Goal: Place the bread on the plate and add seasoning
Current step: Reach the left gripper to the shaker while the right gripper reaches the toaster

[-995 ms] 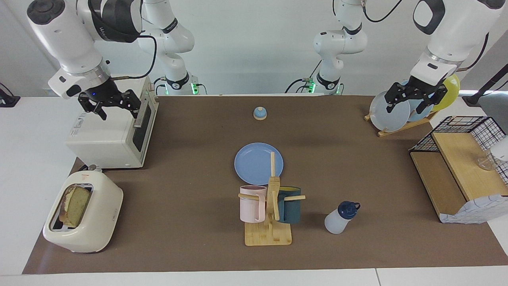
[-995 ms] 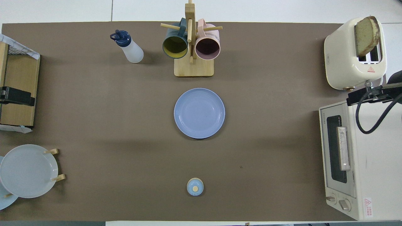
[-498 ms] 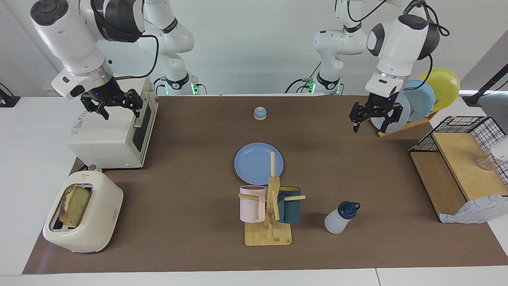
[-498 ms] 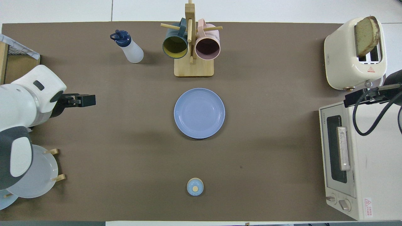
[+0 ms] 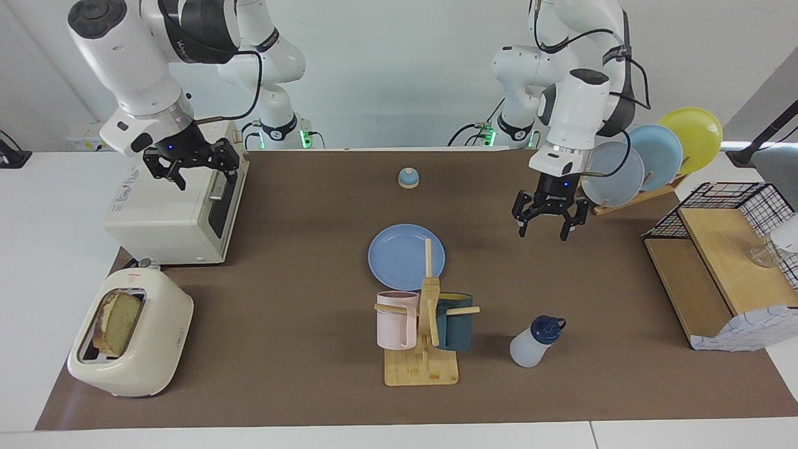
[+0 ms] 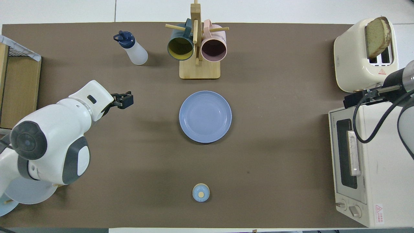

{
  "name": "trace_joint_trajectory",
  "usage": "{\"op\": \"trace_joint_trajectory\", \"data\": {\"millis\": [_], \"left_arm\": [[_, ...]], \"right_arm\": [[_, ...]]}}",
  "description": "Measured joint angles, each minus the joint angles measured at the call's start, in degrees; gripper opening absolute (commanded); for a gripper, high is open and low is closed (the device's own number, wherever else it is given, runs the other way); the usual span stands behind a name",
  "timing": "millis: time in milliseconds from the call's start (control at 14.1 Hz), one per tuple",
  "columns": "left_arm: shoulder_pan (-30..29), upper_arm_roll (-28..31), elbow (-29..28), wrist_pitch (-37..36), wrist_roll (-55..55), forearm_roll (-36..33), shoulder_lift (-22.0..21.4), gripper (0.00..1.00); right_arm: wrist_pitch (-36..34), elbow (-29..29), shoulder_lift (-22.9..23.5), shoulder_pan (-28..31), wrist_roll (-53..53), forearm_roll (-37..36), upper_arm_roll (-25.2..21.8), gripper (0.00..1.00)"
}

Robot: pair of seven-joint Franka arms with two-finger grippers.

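Observation:
The bread [image 5: 118, 321] stands upright in a slot of the cream toaster [image 5: 149, 355] at the right arm's end; it also shows in the overhead view [image 6: 376, 35]. The blue plate [image 5: 402, 255] [image 6: 205, 116] lies flat and bare at the mat's middle. The seasoning bottle [image 5: 533, 343] [image 6: 134, 50] stands beside the mug rack, farther from the robots than the plate. My left gripper [image 5: 542, 234] [image 6: 124, 100] is open and empty, in the air over the mat beside the plate. My right gripper [image 5: 198, 174] [image 6: 354, 101] is open and empty over the toaster oven.
A white toaster oven [image 5: 162, 218] stands nearer to the robots than the toaster. A wooden mug rack [image 5: 424, 368] holds a pink and a dark mug. A small bell [image 5: 408, 178] sits near the robots. A rack of upright plates [image 5: 648, 162] and a wooden shelf [image 5: 717, 274] stand at the left arm's end.
My left gripper has swung from the plate rack down over the mat toward the blue plate. My right gripper has shifted slightly over the toaster oven. Nothing on the table has moved.

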State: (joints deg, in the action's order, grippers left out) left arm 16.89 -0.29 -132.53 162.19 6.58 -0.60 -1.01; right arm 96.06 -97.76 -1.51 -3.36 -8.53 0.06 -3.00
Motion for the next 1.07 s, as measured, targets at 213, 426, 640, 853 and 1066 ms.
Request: {"op": "trace_joint_trajectory", "data": {"millis": [213, 426, 640, 853, 1066], "left_arm": [[0.4, 0.0, 0.0, 12.1, 0.0, 0.0, 7.4, 1.0], [0.4, 0.1, 0.0, 22.2, 0.0, 0.1, 12.4, 1.0], [0.8, 0.9, 0.1, 32.2, 0.1, 0.7, 18.1, 1.0], [7.8, 8.3, 2.9, 36.7, 0.1, 6.0, 24.0, 1.0], [22.0, 21.0, 8.9, 36.8, 0.1, 12.9, 29.7, 1.0]], "right_arm": [[6.5, 0.2, 0.9, 0.6, -4.4, -0.1, -0.3, 1.0], [12.1, 4.4, 5.9, 3.9, -12.2, -0.2, -0.6, 1.0], [21.3, 9.7, 12.5, 6.0, -17.9, -0.2, -0.8, 1.0], [30.7, 10.5, 17.0, 7.5, -19.2, -0.2, -0.8, 1.0], [35.7, 10.6, 20.6, 10.0, -19.9, -0.2, -0.8, 1.0]]}}
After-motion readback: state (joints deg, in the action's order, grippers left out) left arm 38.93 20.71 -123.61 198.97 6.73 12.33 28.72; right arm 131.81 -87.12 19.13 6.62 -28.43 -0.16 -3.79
